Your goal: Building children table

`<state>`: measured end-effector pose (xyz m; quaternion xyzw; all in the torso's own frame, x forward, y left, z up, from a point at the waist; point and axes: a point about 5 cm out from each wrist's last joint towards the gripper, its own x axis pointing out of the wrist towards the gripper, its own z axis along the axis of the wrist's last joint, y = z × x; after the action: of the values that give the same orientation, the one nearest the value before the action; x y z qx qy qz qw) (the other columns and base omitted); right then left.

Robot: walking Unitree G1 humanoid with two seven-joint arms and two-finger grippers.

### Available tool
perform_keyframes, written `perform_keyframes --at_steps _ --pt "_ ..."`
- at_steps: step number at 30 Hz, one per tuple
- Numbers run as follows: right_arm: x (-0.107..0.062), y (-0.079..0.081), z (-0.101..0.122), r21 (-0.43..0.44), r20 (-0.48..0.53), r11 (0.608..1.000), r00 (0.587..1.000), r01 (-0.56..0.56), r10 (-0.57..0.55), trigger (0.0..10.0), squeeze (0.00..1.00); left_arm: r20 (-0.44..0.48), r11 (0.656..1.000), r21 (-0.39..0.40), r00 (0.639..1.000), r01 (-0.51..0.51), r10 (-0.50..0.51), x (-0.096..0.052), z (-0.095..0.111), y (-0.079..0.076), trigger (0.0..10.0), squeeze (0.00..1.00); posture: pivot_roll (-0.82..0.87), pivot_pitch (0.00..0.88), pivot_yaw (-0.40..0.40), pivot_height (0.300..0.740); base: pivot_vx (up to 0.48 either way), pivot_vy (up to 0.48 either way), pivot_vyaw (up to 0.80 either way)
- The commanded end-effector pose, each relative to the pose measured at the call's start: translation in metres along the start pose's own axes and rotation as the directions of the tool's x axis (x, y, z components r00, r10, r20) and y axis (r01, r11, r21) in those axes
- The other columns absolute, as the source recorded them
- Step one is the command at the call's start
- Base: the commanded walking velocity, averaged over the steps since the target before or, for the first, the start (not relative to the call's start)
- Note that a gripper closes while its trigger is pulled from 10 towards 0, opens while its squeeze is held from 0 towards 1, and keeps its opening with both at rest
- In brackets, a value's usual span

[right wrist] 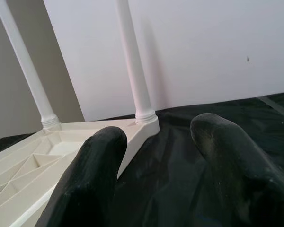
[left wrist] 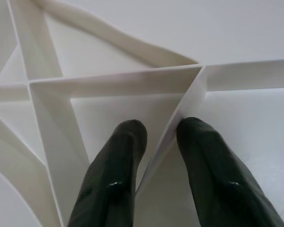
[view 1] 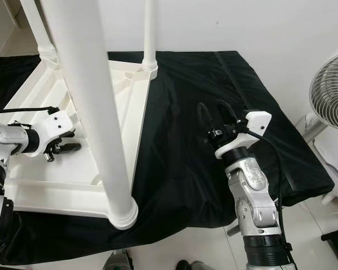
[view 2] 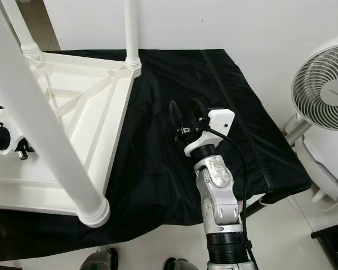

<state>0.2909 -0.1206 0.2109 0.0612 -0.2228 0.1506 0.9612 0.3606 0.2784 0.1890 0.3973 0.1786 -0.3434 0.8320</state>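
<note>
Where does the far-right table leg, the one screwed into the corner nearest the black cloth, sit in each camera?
Left eye view: far-right leg rises at top centre.
Right eye view: same leg, top, left of centre.
Left wrist view: left gripper straddles a tabletop rib; no leg here.
Right wrist view: leg beyond the open right gripper.
Shared landmark: its ribbed collar.

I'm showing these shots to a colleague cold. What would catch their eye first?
An upside-down white table lies on a black cloth, its legs pointing up at the robot's left. The left gripper straddles a rib on its underside; the right gripper hovers open over the cloth, a white fan beyond.
</note>
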Motion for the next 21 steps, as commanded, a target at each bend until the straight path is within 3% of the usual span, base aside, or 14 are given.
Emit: perform_keyframes --at_steps 1,9,10,11,14,18,19,21 --pt "-0.002 0.0 0.002 -0.004 -0.001 1.0 1.0 0.007 -0.007 10.0 0.0 0.023 0.996 -0.082 0.999 -0.041 0.043 0.002 -0.002 0.0 0.0 0.0 0.14 0.141 0.018 0.74 0.0 0.0 0.0" --pt "-0.002 0.0 0.002 -0.004 -0.001 1.0 1.0 0.013 -0.013 10.0 0.0 0.11 0.995 -0.105 0.994 -0.006 0.018 0.012 0.012 -0.003 0.0 0.0 0.15 0.146 0.018 0.74 0.0 0.0 0.0" --pt "-0.001 0.0 0.002 -0.006 -0.001 1.0 1.0 0.011 -0.011 10.0 0.0 0.186 0.993 -0.115 0.983 0.012 0.01 0.02 0.027 -0.004 0.0 0.0 0.15 0.149 0.014 0.74 0.0 0.0 0.0" --pt "-0.001 0.0 0.002 -0.006 -0.001 1.0 1.0 0.011 -0.011 10.0 0.0 0.186 0.993 -0.115 0.983 0.012 0.01 0.02 0.027 -0.004 0.0 0.0 0.15 0.149 0.014 0.74 0.0 0.0 0.0" --pt "0.001 0.0 0.002 -0.006 0.0 1.0 1.0 0.01 -0.01 10.0 0.0 0.298 0.992 -0.116 0.954 0.056 -0.019 0.033 0.05 -0.009 0.0 0.0 0.15 0.151 0.012 0.74 0.0 0.0 0.0" --pt "0.001 0.0 0.002 -0.005 0.0 1.0 1.0 0.011 -0.011 10.0 0.0 0.323 0.992 -0.101 0.946 0.073 -0.037 0.036 0.055 -0.012 0.0 0.0 0.14 0.151 0.01 0.74 0.0 0.0 0.0" --pt "0.001 0.0 0.003 -0.006 0.0 1.0 1.0 0.018 -0.018 10.0 0.0 0.346 0.992 -0.083 0.936 0.095 -0.061 0.039 0.059 -0.017 4.9 0.0 0.14 0.151 0.013 0.74 0.0 0.0 0.0" --pt "0.001 0.0 0.003 -0.007 0.0 1.0 1.0 0.023 -0.023 10.0 0.0 0.361 0.991 -0.07 0.929 0.11 -0.078 0.041 0.061 -0.02 4.9 0.0 0.14 0.151 0.013 0.74 0.0 0.0 0.0"
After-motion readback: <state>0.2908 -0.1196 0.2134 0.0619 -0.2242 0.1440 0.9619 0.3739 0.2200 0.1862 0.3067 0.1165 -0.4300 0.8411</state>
